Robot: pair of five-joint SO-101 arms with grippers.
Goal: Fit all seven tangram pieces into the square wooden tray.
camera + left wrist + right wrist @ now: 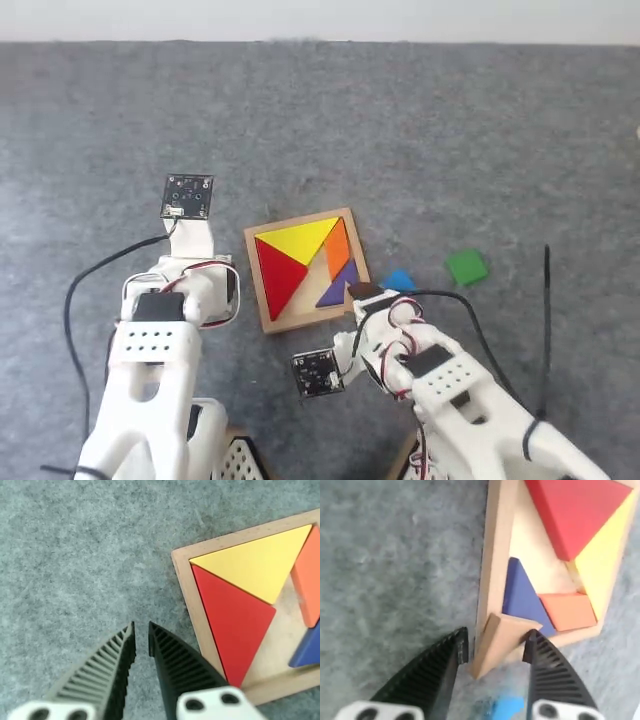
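Note:
The square wooden tray [262, 318] lies mid-table and holds a yellow triangle [296, 241], a red triangle [277, 273], an orange piece [338, 248] and a purple triangle [338, 287]. A blue piece [399, 280] and a green piece [466, 266] lie on the carpet to the tray's right. My right gripper [495, 635] is at the tray's near right corner [362, 293], closing around a tan wooden triangle [500, 639] that leans tilted over that corner and the purple triangle [520, 592]. My left gripper [141, 626] hangs over bare carpet just left of the tray [182, 575], slightly open and holding nothing.
Grey carpet [450, 140] covers the whole table, with wide free room behind the tray. A black cable [546, 330] runs along the right side by the right arm. The left arm's body [150, 350] stands left of the tray.

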